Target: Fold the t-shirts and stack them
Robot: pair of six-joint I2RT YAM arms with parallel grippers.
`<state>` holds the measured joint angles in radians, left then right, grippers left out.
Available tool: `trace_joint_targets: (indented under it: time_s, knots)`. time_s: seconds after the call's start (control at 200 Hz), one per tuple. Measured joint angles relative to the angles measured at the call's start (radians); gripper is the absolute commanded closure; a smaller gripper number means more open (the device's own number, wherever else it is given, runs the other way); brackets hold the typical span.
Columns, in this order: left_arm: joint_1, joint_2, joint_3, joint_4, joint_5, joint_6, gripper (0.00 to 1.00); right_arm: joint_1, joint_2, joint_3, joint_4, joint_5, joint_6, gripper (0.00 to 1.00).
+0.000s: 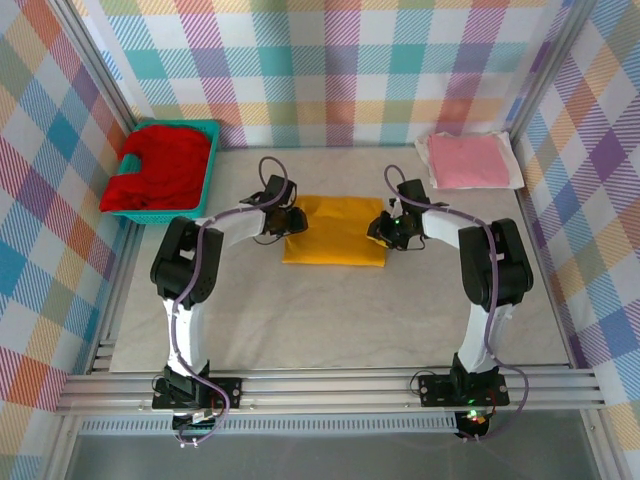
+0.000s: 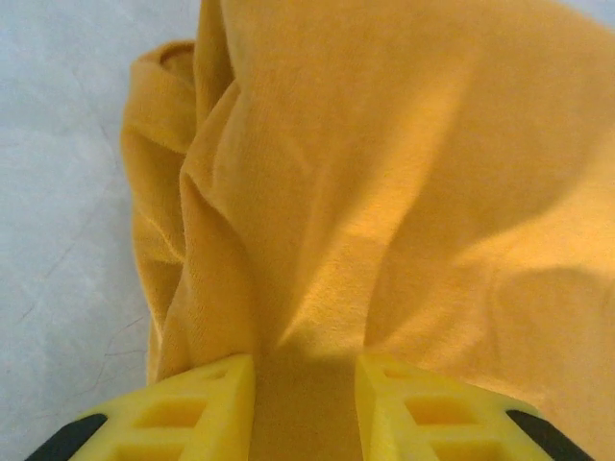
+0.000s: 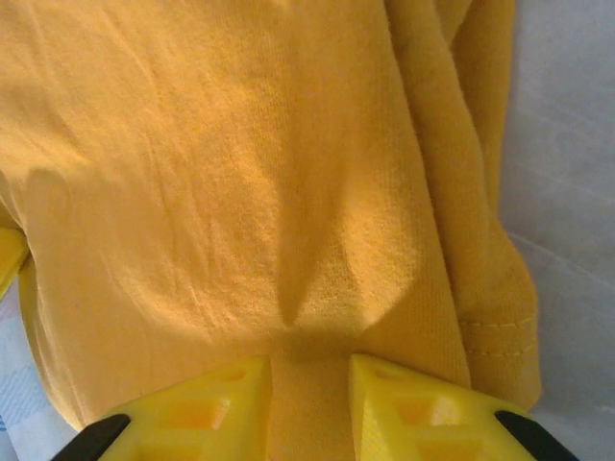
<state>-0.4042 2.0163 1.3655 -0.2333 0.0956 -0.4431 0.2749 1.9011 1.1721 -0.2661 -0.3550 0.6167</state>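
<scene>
Left pincer and right pincer: each part open over an opposite side edge of yellow shirt, folded, mid-tabletop. Over both ends, likely to move it flat. Pink shirt folded far right; red shirt heaped in basket, unfolded.

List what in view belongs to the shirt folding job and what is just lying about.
Job: yellow shirt, pink shirt, red shirt.
Lying about: teal basket, which holds the red shirt.
</scene>
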Motion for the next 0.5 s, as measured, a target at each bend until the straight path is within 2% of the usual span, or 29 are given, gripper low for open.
trace_joint_targets:
  time_s: [0.155,0.345,0.5]
  knots:
    - [0.001,0.026,0.153,-0.053,0.013,0.033,0.7,0.0,-0.054,-0.003,0.001,0.0,0.003,0.68]
    - [0.015,0.194,0.422,-0.053,0.028,0.067,0.73,-0.001,-0.12,-0.021,0.015,-0.002,0.015,0.67]
    - [0.057,0.31,0.478,-0.087,0.038,0.071,0.72,-0.001,-0.163,-0.063,0.014,-0.002,0.022,0.62]
